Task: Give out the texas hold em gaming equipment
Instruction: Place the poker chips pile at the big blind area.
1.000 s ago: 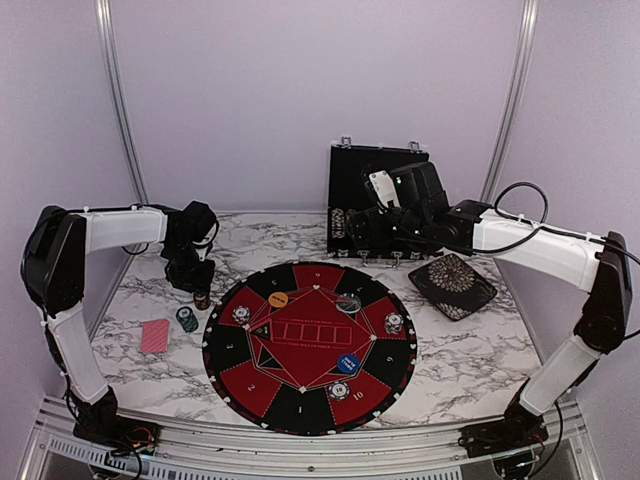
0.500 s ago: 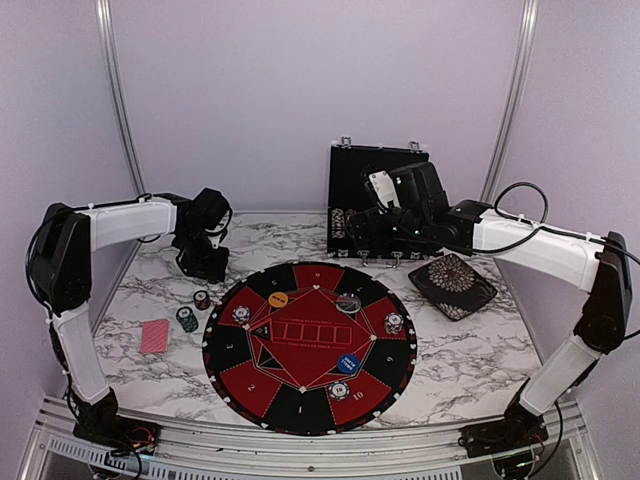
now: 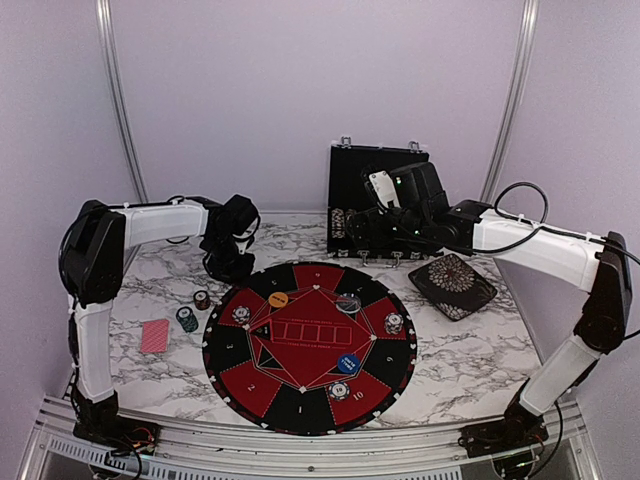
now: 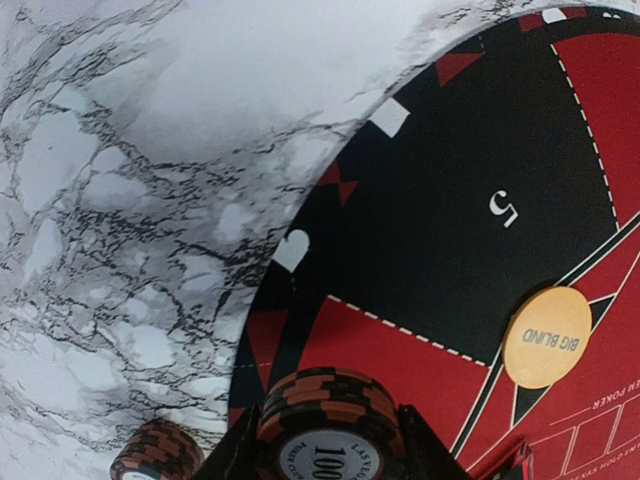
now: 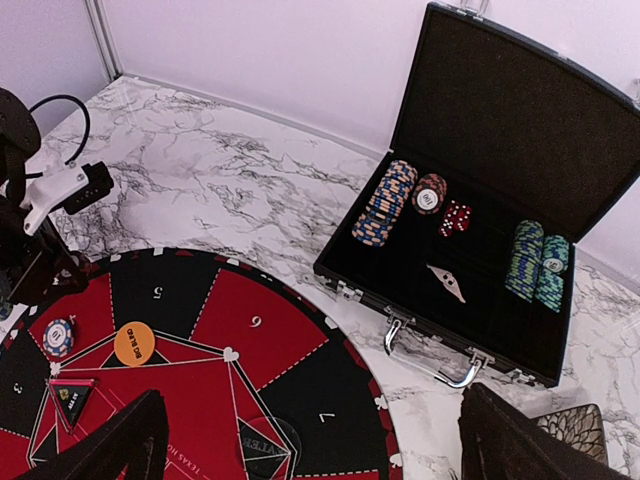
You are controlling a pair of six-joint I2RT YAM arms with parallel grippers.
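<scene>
Chip stack [image 4: 330,400] is sitting clamped in my left claw [image 4: 326,446] near the mat [image 4: 480,150]; my right claw [image 5: 315,445] is hanging wide open.

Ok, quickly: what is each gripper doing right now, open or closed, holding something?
Left gripper: closed on a stack of poker chips.
Right gripper: open, holding nothing.

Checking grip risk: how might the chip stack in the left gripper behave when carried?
The chip stack, pinched by the left gripper, is separate discs, so it may shear apart if tilted. The discs look rigid, unlikely to bend.
</scene>
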